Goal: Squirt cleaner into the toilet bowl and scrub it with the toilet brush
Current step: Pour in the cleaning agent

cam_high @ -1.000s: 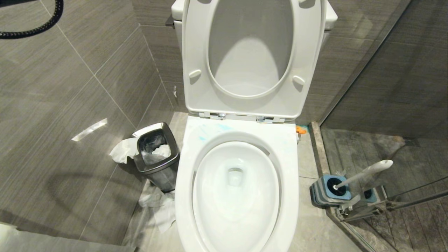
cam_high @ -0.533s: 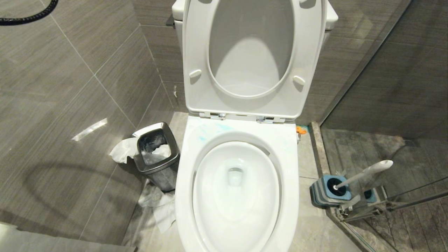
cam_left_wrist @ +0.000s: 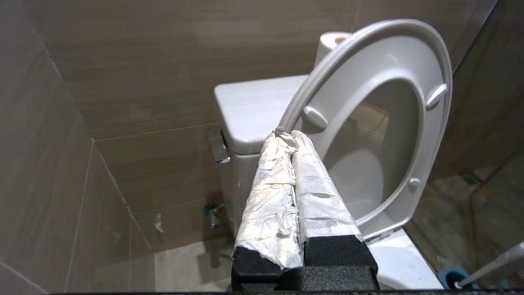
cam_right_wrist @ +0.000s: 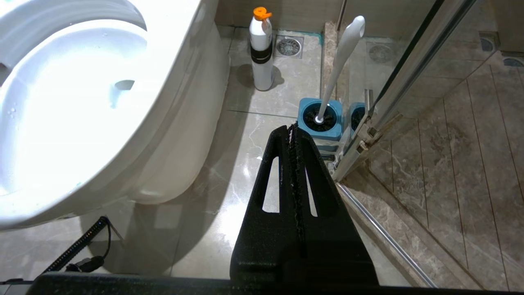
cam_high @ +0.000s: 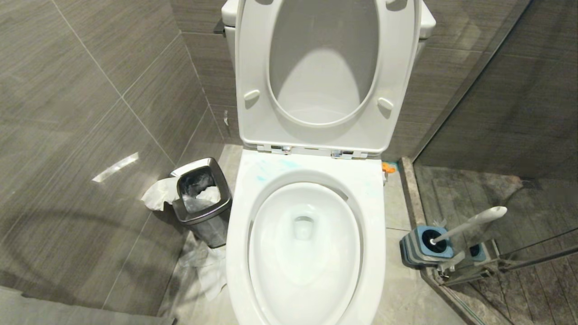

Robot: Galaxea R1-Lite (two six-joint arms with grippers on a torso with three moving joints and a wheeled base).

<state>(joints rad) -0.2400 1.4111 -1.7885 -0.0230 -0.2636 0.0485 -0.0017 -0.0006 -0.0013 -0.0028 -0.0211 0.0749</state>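
The white toilet bowl (cam_high: 375, 212) stands open, its seat (cam_high: 253, 95) and lid raised against the tank. Thin turquoise smears of cleaner (cam_high: 271, 168) mark the rim near the hinges. The toilet brush (cam_high: 469, 222) leans in its blue-and-grey holder (cam_high: 424, 246) on the floor to the right of the bowl. My left gripper (cam_left_wrist: 288, 135), fingers wrapped in white tape, is shut and empty, held up beside the raised seat (cam_left_wrist: 409, 61). My right gripper (cam_right_wrist: 291, 128) is shut and empty, held up higher than the bowl's rim, well short of the brush holder (cam_right_wrist: 320, 121). Neither gripper shows in the head view.
A steel bin (cam_high: 201, 198) with crumpled tissue (cam_high: 158, 193) stands left of the bowl, with more paper on the floor beside it. A white bottle with an orange cap (cam_right_wrist: 262, 53) stands behind the brush. A glass shower door (cam_right_wrist: 409, 69) closes off the right.
The black cable at the top left of the head view has slid up out of view. The toilet, the bin and the brush have not moved.
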